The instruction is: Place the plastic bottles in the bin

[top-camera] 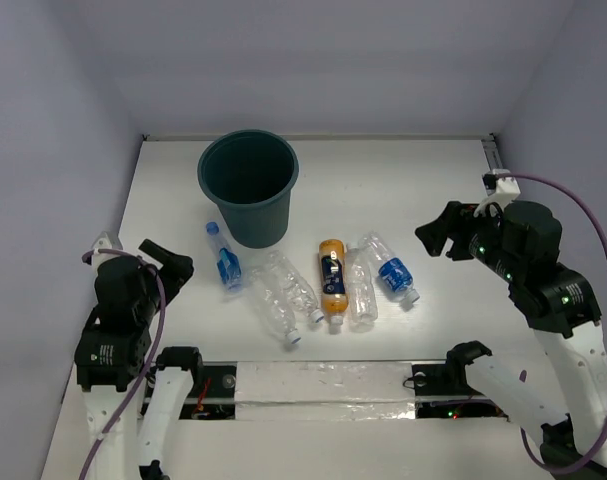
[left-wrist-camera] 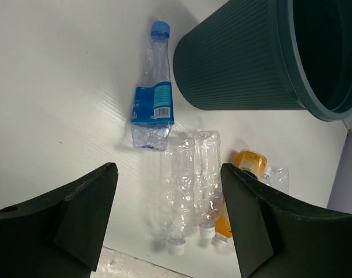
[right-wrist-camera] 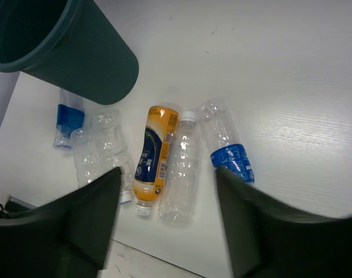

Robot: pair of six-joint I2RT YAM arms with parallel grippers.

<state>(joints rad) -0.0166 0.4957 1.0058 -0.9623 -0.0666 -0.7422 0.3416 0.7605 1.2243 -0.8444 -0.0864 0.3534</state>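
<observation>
We are seeing six small plastic bottles [top-camera: 283, 295] lying side by side on the white table [top-camera: 433, 170]. None are in the dark teal round plastic bin [top-camera: 255, 222], which is standing upright just behind them. The left gripper [top-camera: 168, 258] and right gripper [top-camera: 441, 238] are hovering off either end of the row, jaws spread, gripping nothing.
</observation>
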